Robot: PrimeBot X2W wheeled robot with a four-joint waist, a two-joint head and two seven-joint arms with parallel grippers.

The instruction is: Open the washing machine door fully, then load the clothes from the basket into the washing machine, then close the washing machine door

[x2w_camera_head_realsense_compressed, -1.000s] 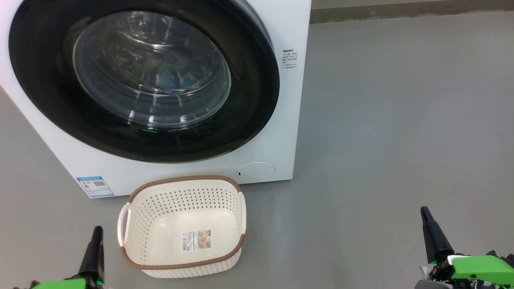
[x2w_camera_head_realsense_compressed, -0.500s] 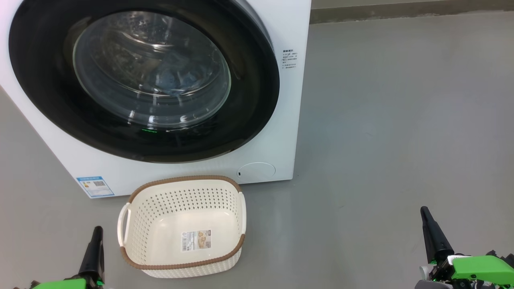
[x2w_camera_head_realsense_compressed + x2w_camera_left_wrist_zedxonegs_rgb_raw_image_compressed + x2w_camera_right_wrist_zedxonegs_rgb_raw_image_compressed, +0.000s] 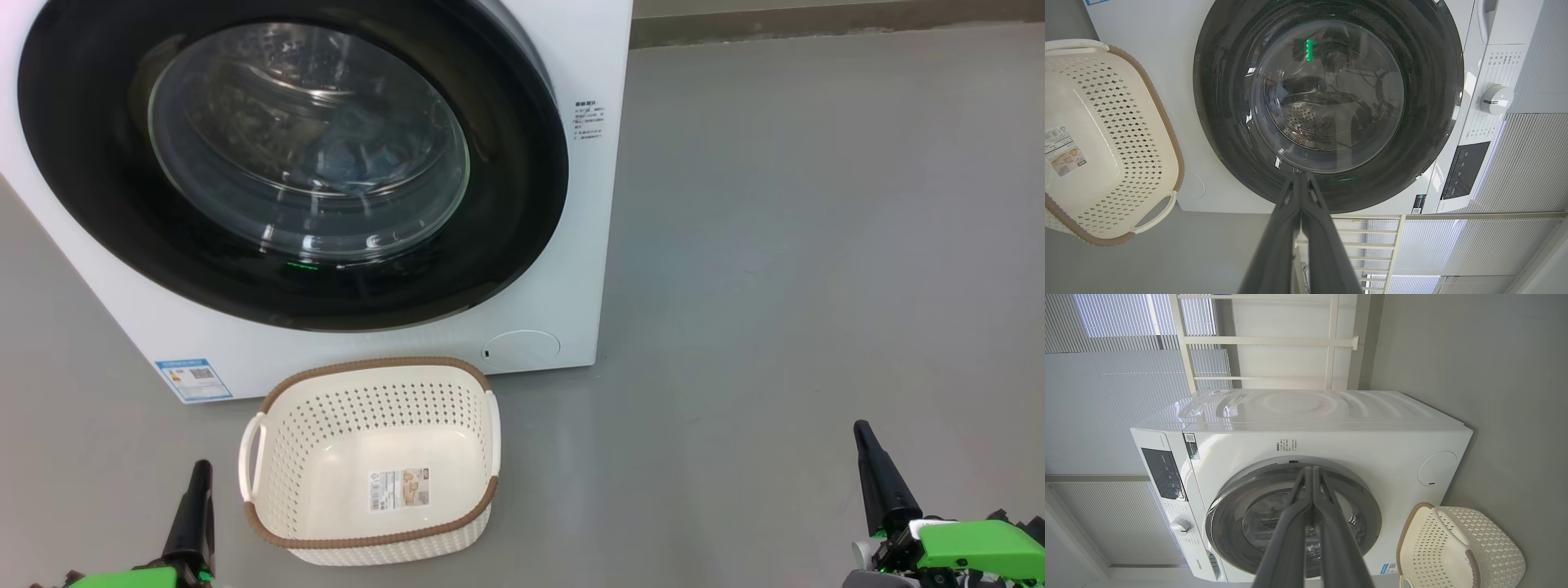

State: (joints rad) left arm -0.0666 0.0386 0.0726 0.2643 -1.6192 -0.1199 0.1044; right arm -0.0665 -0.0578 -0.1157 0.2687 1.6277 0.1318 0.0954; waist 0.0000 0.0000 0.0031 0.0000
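Observation:
The white washing machine (image 3: 563, 269) stands at the upper left, its glossy black washing machine door (image 3: 522, 204) flat against the front. Through the glass window I see blue clothes (image 3: 359, 163) inside the drum. On the floor in front sits the cream basket (image 3: 277, 457) with nothing in it but a paper label. My left gripper (image 3: 198, 469) is shut at the lower left, just left of the basket. At the lower right my right gripper (image 3: 861, 429) is shut, well away from the machine. Both wrist views show the door (image 3: 1229, 122) (image 3: 1233, 498) and pressed-together fingers (image 3: 1286, 228) (image 3: 1294, 522).
Grey floor (image 3: 775, 245) stretches to the right of the machine, with a wall base (image 3: 816, 24) at the back. The control panel and a knob (image 3: 1494, 100) sit on the machine's upper front. A white railing (image 3: 1331, 343) and blinds stand behind it.

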